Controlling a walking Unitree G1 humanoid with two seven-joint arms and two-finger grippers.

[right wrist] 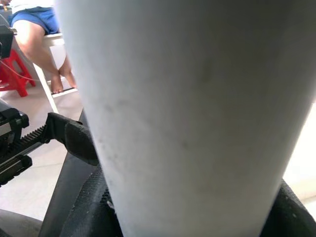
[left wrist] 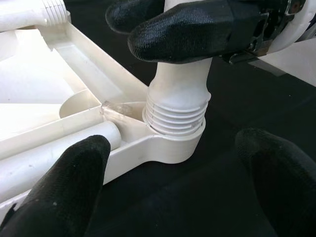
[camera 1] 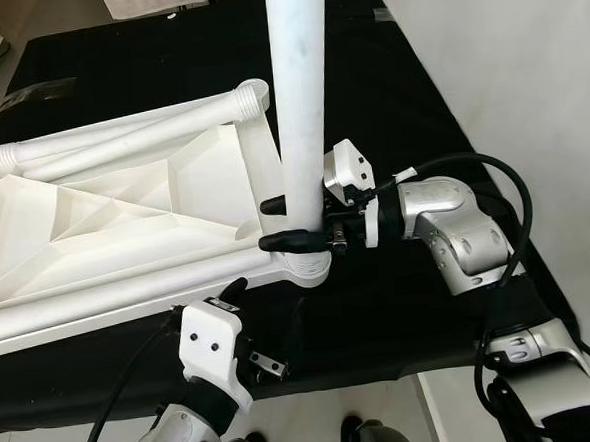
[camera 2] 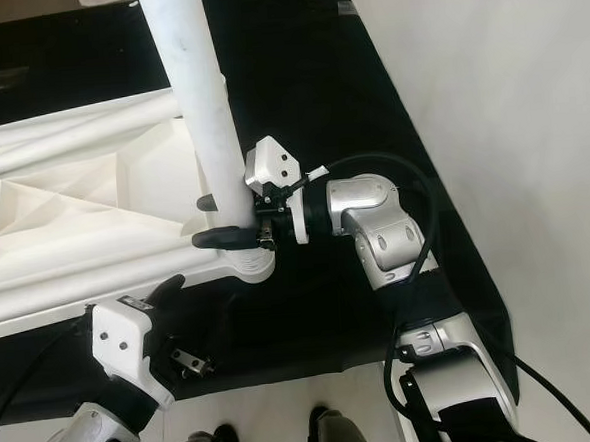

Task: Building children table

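Table leg [camera 1: 299, 101], white, upright in the corner socket of the upturned tabletop [camera 1: 125, 231] on the black surface [camera 1: 388, 95]. Right gripper [camera 1: 287, 223] jaws clamped on leg; left gripper [camera 1: 243, 319] jaws apart at the surface's near edge.

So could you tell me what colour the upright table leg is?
White; the table leg shows best in the left eye view.

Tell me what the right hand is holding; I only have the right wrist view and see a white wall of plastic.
Observer: The right hand grips an upright white table leg just above its base.
Operator: Report the base.
Observer: The leg's threaded end sits in the corner socket of the upside-down white tabletop; several threads are exposed.
Operator: Give me the left hand.
Observer: The left hand is open beside that corner, touching nothing.
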